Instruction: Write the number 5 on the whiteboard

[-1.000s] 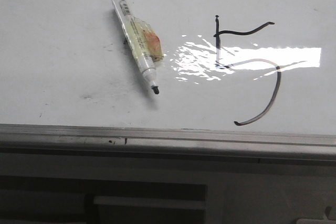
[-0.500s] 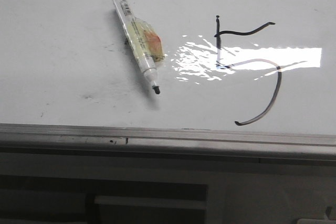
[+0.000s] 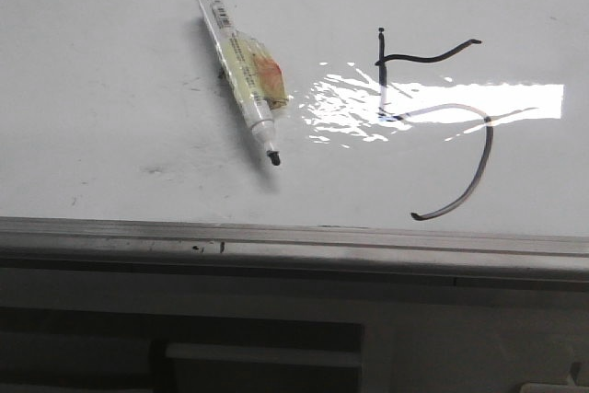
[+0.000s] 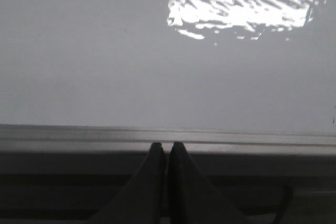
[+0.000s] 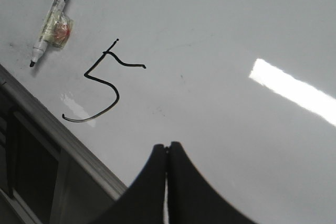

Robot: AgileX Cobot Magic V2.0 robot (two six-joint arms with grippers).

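The number 5 stands in thin black strokes on the whiteboard, right of centre in the front view, and shows again as the number 5 in the right wrist view. A white marker pen with a taped middle lies uncapped on the board to its left, tip toward the rail; the pen lies far from my right gripper. That gripper is shut and empty above the whiteboard. My left gripper is shut and empty over the rail.
A grey metal rail runs along the whiteboard's lower edge, with dark shelving below it. A bright glare patch lies across the 5. Faint grey smudges mark the board at the left.
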